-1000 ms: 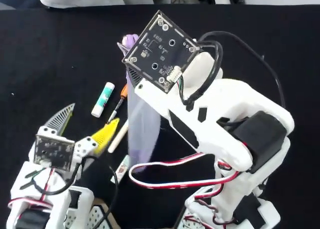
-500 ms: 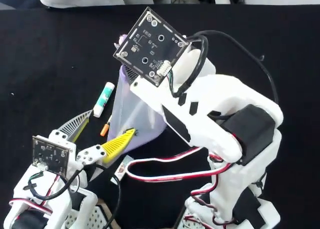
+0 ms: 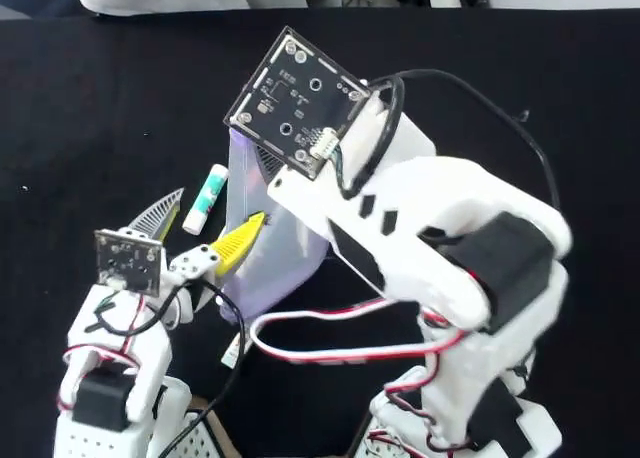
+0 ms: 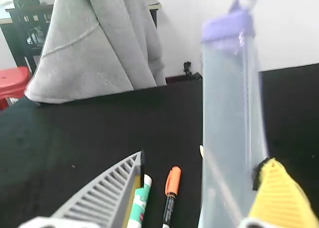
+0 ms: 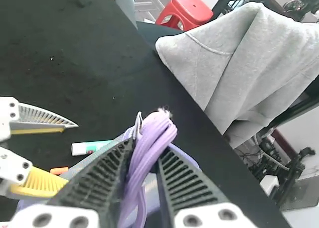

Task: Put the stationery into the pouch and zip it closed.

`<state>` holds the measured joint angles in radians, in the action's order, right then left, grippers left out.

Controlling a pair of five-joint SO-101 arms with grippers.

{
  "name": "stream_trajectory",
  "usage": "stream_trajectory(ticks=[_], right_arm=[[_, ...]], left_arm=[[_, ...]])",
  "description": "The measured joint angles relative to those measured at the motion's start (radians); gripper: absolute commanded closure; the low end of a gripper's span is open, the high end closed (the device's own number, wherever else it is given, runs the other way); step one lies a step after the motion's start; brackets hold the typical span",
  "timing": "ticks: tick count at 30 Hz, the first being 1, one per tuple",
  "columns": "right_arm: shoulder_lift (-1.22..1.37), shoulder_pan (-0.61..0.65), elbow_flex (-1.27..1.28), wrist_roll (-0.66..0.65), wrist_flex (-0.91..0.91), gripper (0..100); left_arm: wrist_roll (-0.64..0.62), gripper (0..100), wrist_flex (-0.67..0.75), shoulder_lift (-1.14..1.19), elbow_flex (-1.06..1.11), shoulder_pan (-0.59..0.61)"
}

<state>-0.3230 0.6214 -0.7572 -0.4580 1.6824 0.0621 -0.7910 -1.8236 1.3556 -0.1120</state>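
Note:
A translucent pouch with a purple top hangs off the table. My right gripper is shut on its purple end, and sits under the camera board in the high view. My left gripper stands open beside the pouch, the yellow finger against its lower side and the grey finger apart to the other side. A white-and-green glue stick and an orange marker lie on the black table between the left fingers.
A grey cloth is heaped at the table's far edge. A small white item lies on the table near the left arm's base. The right arm's red-and-white cable loops low at the front.
My left arm has come forward and down, bringing its yellow finger against the pouch. My right arm has lowered the pouch's top slightly, and the pouch has swung and now covers the marker in the high view.

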Motion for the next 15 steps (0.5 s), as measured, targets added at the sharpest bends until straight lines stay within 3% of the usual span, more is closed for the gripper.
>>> stream_trajectory(ticks=[8, 15], right_arm=[[-0.034, 0.0, 0.021, -0.003, 0.003, 98.7], [-0.034, 0.0, 0.035, -0.006, 0.043, 98.7]], left_arm=[[0.032, 64, 0.018, 0.009, 0.025, -0.155], [0.041, 64, 0.018, 0.008, 0.025, -0.173]])
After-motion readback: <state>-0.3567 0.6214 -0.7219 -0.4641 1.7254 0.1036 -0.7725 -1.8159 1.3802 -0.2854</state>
